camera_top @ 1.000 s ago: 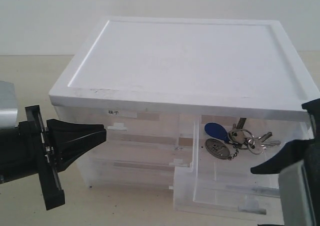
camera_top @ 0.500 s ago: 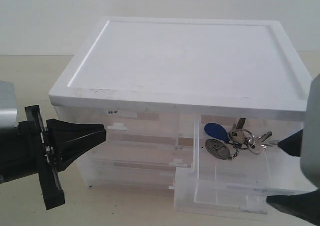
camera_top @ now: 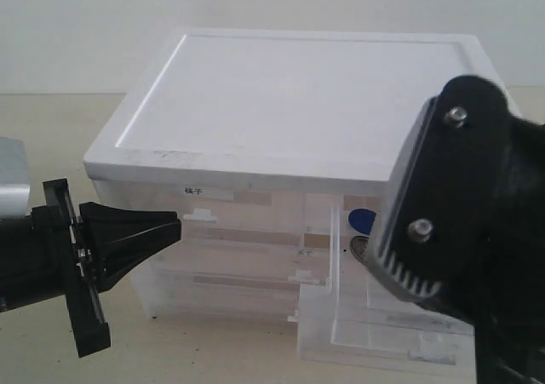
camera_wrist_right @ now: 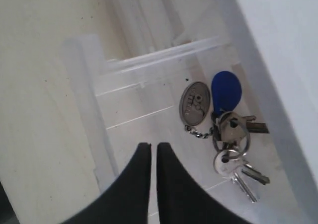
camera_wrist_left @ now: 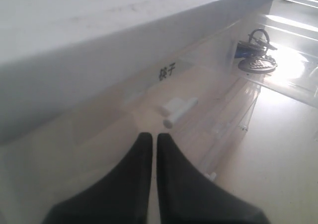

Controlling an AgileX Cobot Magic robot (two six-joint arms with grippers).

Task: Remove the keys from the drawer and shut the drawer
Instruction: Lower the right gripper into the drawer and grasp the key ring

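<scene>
Hovering over the open drawer point(camera_wrist_right: 82, 70) with tips pressed together on nothing, the right pincer point(camera_wrist_right: 149, 145) should, I think, spread before descending onto the keys point(camera_wrist_right: 231, 132).

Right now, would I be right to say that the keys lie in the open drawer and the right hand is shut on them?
Not quite: the right hand is shut, but on nothing. The right wrist view shows its tips meeting apart from the keys, which do lie loose in the open drawer.
</scene>
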